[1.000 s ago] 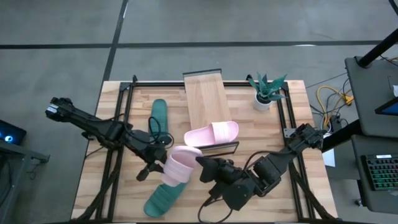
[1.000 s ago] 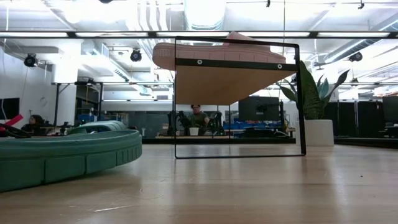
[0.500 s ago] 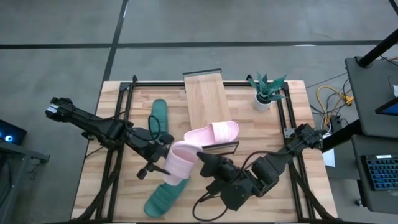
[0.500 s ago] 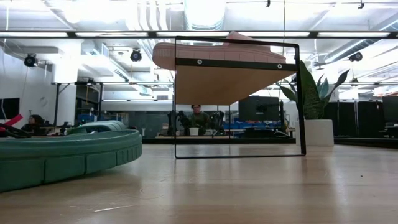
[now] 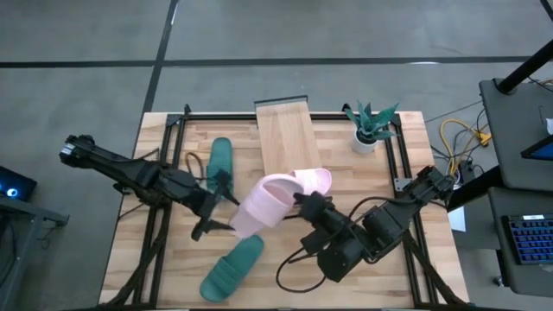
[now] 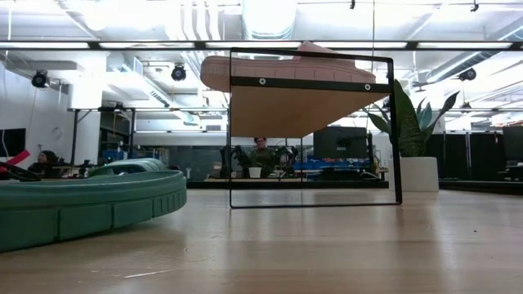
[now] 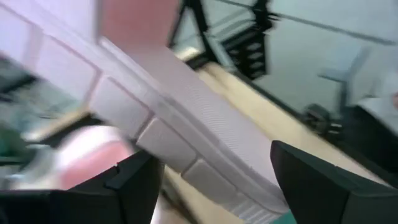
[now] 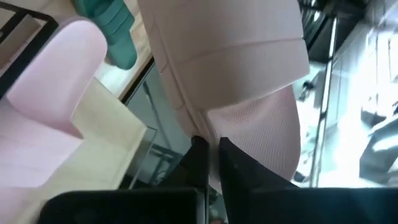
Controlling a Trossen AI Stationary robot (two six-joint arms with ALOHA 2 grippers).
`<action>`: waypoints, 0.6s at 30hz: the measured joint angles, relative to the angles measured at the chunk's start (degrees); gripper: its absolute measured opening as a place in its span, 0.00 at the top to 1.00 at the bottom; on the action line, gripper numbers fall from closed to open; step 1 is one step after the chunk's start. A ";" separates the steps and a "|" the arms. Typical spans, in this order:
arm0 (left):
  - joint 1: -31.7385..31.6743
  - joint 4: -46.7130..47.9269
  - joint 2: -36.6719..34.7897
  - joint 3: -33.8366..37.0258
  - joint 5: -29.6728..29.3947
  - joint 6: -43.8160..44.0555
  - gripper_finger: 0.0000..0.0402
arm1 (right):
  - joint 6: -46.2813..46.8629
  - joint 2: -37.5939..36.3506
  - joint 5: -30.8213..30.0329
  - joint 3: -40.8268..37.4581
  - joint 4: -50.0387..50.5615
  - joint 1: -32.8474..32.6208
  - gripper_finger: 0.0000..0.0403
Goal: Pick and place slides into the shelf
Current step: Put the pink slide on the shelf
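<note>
1. The right tool (image 5: 300,202) is pressed together on the edge of a pale pink slide (image 5: 262,204), pinching it; the right wrist view shows the dark fingers (image 8: 200,163) nipping the sole's rim, with the slide lifted and tilted above the counter (image 5: 406,138).

2. The left tool (image 5: 220,206) is spread wide just beside the same slide's other end; in the left wrist view the pink sole (image 7: 180,112) runs between the two fingers (image 7: 311,180), and I cannot tell whether they touch it.

3. The held slide hangs just short of the shelf (image 5: 285,138), at its near end, around the middle of the counter; a second pink slide (image 5: 313,180) already lies on the shelf's plank at that same near end.

4. Two teal slides wait on the counter: one (image 5: 219,164) toward the left edge beside the shelf, one (image 5: 232,268) near the front edge.

5. Risks, as I judge them: the grip is a thin edge pinch on a long, soft slide, so it may twist or slip out as the arm swings; the near end of the shelf is taken, so the carried slide may knock the placed one off, or land half on it; the spread left tool sits close enough to snag the slide as it travels.
</note>
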State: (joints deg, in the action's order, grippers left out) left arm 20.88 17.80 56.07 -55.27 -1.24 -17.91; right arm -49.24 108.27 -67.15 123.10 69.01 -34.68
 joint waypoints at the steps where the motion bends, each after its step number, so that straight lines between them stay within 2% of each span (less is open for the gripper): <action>1: 0.00 -0.15 -1.04 0.01 -1.40 -0.79 0.32 | 1.94 -0.30 -0.04 0.02 0.60 0.00 0.97; 8: 0.07 -0.77 -7.01 0.31 -11.93 -4.89 0.32 | 11.92 -0.79 -2.03 0.03 2.84 0.03 0.97; 14: 0.13 -3.24 -8.74 0.31 -13.42 -11.83 0.32 | 17.14 -1.07 -2.06 0.03 4.43 0.04 0.97; 18: 0.17 -7.65 -7.42 0.33 -16.77 -19.55 0.32 | 19.54 -1.12 -0.53 0.03 5.95 0.05 0.97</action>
State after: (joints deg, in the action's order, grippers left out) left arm 21.06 10.15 48.65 -54.94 -18.01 -37.45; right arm -29.70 107.15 -67.68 123.13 74.97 -34.62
